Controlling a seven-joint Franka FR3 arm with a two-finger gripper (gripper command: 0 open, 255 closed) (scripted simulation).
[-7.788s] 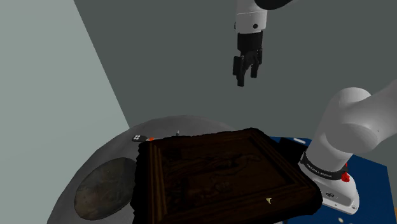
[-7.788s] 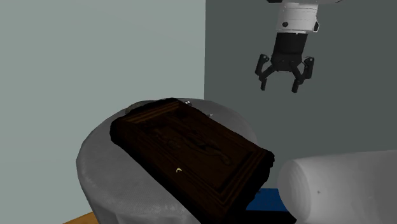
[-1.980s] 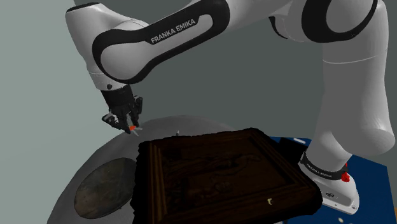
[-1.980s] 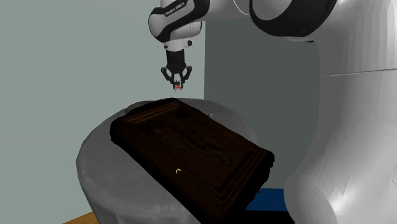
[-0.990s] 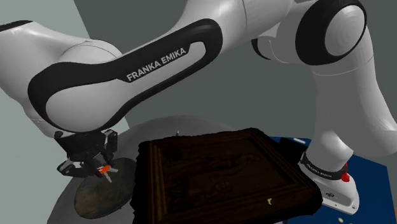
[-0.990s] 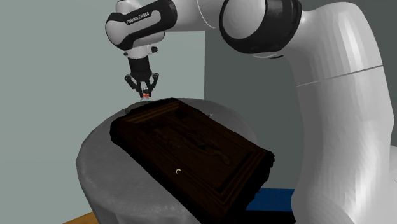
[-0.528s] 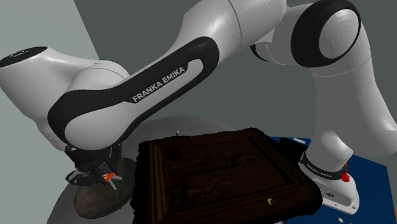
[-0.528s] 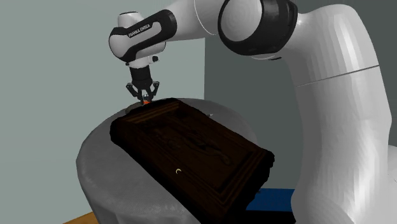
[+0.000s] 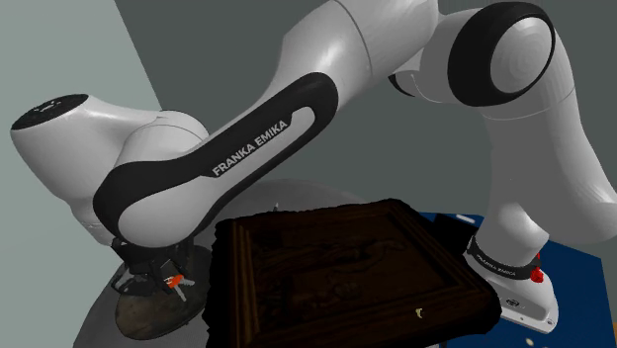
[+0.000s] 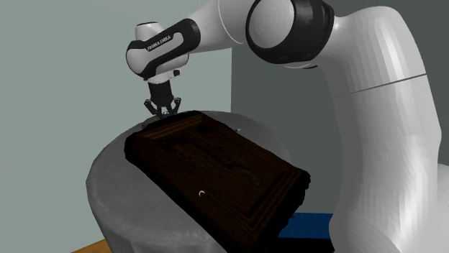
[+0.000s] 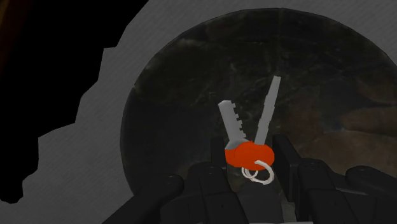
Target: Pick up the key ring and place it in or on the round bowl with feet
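Arm (image 9: pixel 247 148) reaches across the round grey surface (image 10: pixel 115 194), past the big dark carved tray (image 9: pixel 336 267), down to the dark mottled bowl (image 11: pixel 318 95), tool (image 10: pixel 160 111) clamped on the key ring (image 11: pixel 249 154) by its orange fob, both grey keys poking out over the bowl's inside.

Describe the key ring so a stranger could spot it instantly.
On the round grey table, beside the big dark tray, lies a dark round bowl. Just above it the black gripper clasps the key ring: two grey keys with an orange-red head, bright against the dark bowl.
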